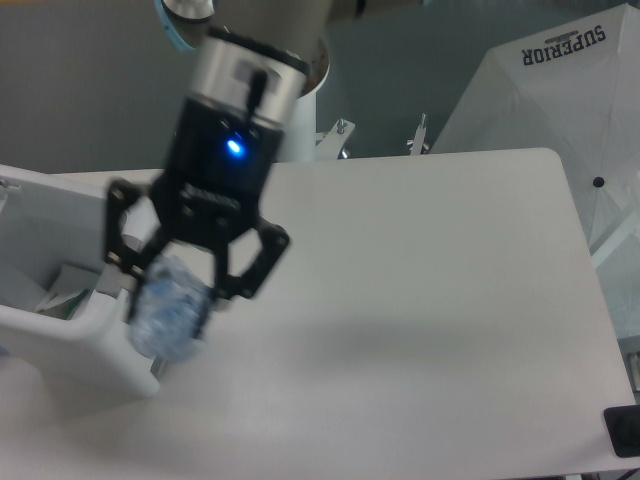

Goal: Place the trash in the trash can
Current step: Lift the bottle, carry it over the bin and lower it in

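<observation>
Gripping clear bottle (165, 312), end effector (172, 305), beside white bin (70, 340)

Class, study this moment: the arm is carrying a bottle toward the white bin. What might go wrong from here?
1. The gripper holds the clear bottle at the trash can's near wall, not clearly over the opening; released here, it may hit the rim and fall onto the table.
2. The low-hanging bottle could strike the wall.
3. The picture is blurred, so the hold cannot be judged secure.
</observation>
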`<action>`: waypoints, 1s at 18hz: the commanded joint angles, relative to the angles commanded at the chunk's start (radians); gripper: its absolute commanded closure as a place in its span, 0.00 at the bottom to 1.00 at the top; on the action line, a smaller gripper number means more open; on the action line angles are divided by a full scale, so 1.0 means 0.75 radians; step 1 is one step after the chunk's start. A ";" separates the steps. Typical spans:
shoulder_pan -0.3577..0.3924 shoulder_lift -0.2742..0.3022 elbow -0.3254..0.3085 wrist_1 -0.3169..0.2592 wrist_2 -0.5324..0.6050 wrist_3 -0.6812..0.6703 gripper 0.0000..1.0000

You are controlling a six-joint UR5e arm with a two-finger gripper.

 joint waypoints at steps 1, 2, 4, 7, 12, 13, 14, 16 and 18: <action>-0.020 0.004 -0.002 0.002 0.000 0.000 0.44; -0.045 0.006 -0.006 0.008 0.000 0.000 0.44; -0.080 0.008 -0.014 0.008 0.000 0.002 0.44; -0.113 0.014 -0.079 0.031 0.000 0.018 0.43; -0.153 0.082 -0.306 0.182 0.000 0.096 0.43; -0.168 0.092 -0.327 0.182 0.000 0.112 0.43; -0.178 0.098 -0.343 0.186 0.000 0.123 0.43; -0.178 0.108 -0.374 0.219 0.000 0.145 0.43; -0.180 0.108 -0.387 0.231 0.000 0.149 0.42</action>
